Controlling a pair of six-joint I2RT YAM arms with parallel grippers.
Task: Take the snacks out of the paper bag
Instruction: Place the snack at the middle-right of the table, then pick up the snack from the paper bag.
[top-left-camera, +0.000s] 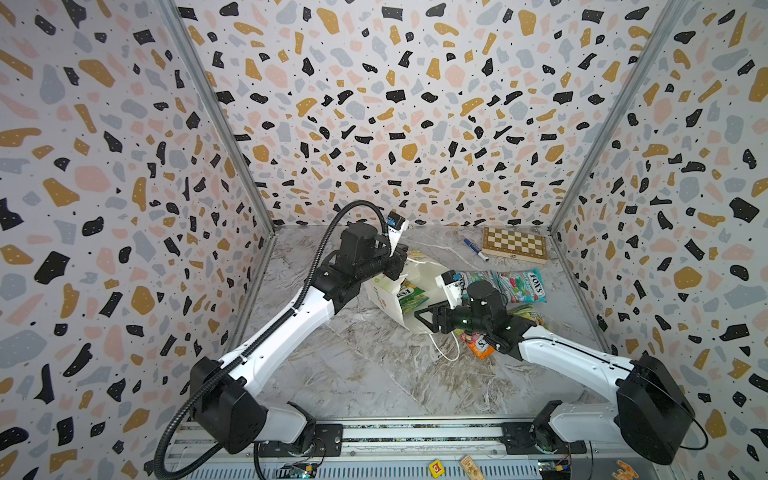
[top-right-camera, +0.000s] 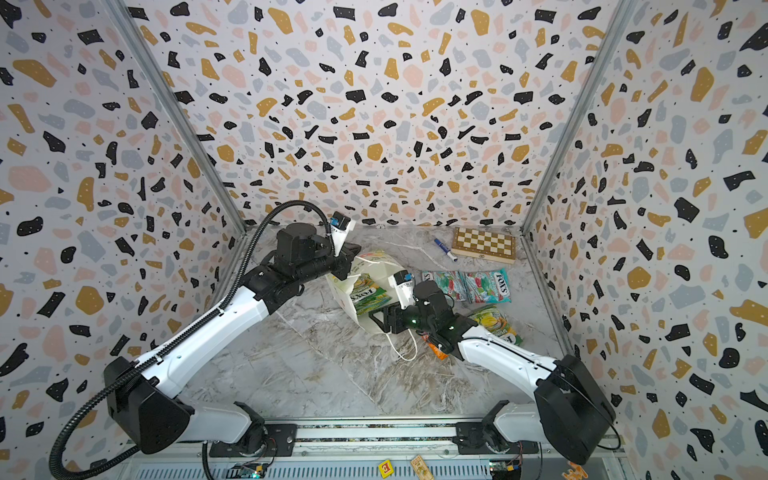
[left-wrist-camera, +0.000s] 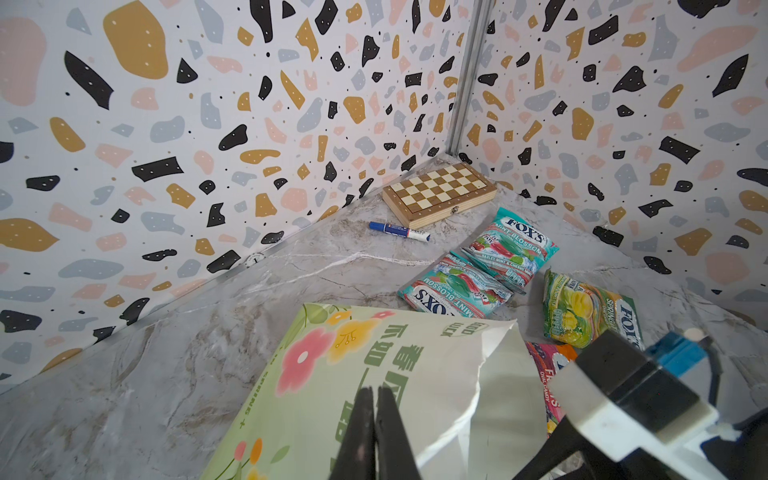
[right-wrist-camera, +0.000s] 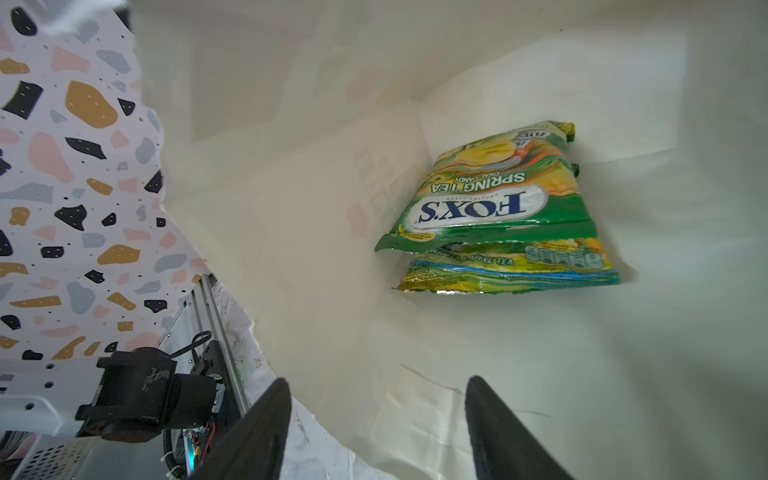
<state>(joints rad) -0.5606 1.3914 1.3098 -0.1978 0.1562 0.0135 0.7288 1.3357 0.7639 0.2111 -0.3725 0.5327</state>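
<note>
**Right gripper**: jaws apart, nothing between them. It sits at the mouth of the paper bag, which lies on its side, and points at the green pouch deep inside against the inner wall. A second pouch lies directly under the green one, touching it.

**Left gripper**: jaws pressed together on the bag's printed upper wall. They appear to pinch it and hold the mouth raised.

**Already out**, on the table near the bag:
- a teal pouch overlapping another teal pouch
- a green-yellow pouch
- an orange-red pouch, partly under the right arm

**Probable faults**

1. Double pick. The two pouches inside are stacked, so a deep closure may take both, or drag the lower one partway and drop it at the rim.
2. Paper caught. The lower jaw rides well above the bag's floor. Closing early would pinch the paper with the pouch, and the rim already looks ragged.
3. Collapse. A pinch on thin paper may slip, and the wall would then fall onto the right gripper and cover the target.
4. Slip. The film is glossy, so a grip on the crimped edge alone may pull free.
5. Snag. The cord handle lies loose beside the right gripper. Withdrawal could hook it and tow the bag against the left pinch.
6. Sweep. The retreating arm could push the orange-red pouch across the table
</note>
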